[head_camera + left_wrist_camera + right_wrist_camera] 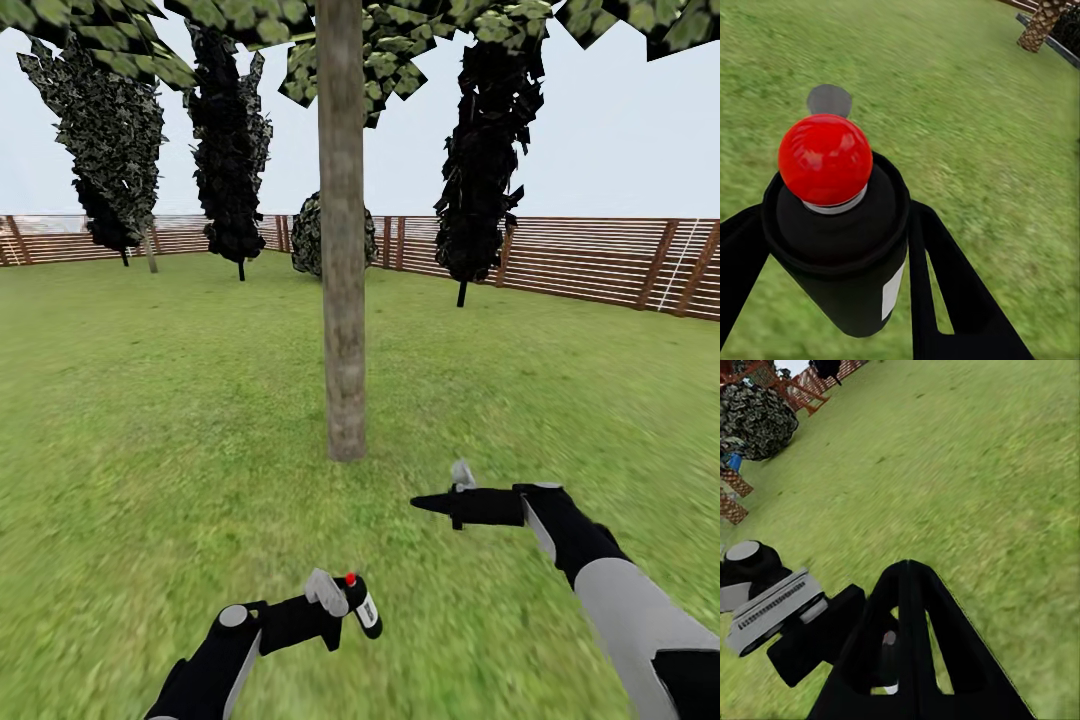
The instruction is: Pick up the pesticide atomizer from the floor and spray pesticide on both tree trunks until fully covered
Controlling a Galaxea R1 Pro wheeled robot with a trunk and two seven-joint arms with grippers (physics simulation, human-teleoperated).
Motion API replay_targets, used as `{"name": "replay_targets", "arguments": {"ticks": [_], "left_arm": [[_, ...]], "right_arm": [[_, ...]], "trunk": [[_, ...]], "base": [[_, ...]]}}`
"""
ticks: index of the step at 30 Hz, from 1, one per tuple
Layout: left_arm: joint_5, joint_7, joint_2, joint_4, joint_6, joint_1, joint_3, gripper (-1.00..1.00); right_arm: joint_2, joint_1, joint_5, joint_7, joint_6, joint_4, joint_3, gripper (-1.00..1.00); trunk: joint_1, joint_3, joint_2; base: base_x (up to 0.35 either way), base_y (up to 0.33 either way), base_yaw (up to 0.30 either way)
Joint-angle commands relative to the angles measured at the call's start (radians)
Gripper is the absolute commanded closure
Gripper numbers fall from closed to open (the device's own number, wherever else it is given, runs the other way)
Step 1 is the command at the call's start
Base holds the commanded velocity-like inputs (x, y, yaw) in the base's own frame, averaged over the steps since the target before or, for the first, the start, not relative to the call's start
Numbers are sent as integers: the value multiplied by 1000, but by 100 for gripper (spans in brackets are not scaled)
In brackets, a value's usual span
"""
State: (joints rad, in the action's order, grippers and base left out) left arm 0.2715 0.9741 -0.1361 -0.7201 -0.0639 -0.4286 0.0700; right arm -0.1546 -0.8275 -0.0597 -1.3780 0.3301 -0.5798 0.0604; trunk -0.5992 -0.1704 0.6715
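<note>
Nearest, low in the head view: left gripper (345,600) clamped on the pesticide atomizer (362,603), a black can with a red ball cap and a small white label. In the left wrist view the can (844,247) sits between the two black fingers (945,292), red cap toward the camera, lawn (967,112) behind it.

A little farther out and to the right: right gripper (432,504), arm stretched across toward the left, fingers pressed together to a point with nothing between them (right wrist view shows the tips (907,577) meeting, and the left gripper (817,630) just beyond).

Straight ahead on the grass: tree trunk (343,230), upright, mottled grey-brown, apart from both grippers. Blocky green canopy (400,40) overhead.

Beyond: dark conifers (228,150), a rounded bush (310,235), then the slatted wooden fence (590,255) ringing the lawn. Pale sky behind.
</note>
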Motion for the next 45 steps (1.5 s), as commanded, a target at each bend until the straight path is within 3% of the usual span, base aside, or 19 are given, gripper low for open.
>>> {"name": "replay_targets", "arguments": {"ticks": [1,5,6,11,13,15,18,21,45], "left_arm": [[9,6,-5,-1,-7,-1,6,100],[10,6,-13,-1,-7,-1,6,100],[10,6,-16,-1,-7,-1,5,100],[10,6,-21,-1,-7,-1,5,100],[10,6,-21,-1,-7,-1,5,100],[10,6,-22,-1,-7,-1,4,100],[10,6,-22,-1,-7,-1,3,100],[10,6,-22,-1,-7,-1,2,100],[12,-1,-22,-1,-6,-1,2,100]], "right_arm": [[16,-1,-6,-1,11,-1,6,100],[50,-1,-2,0,11,-1,9,100],[74,-1,1,1,11,-1,11,100],[122,-1,8,2,11,0,18,100],[132,-1,10,4,11,1,36,100],[143,-1,10,18,12,1,103,100],[150,-1,10,33,14,1,168,100],[152,-1,11,36,15,3,183,100],[156,4,12,40,11,58,191,100]], "trunk": [[0,-2,1],[0,-2,1],[0,-2,1],[0,-2,1],[0,-2,1],[0,-2,1],[0,-2,1],[0,-2,1],[0,-2,1]], "base": [[0,0,0],[0,0,0],[0,0,0],[0,0,0],[0,0,0],[0,0,0],[0,0,0],[0,0,0],[0,0,0]]}}
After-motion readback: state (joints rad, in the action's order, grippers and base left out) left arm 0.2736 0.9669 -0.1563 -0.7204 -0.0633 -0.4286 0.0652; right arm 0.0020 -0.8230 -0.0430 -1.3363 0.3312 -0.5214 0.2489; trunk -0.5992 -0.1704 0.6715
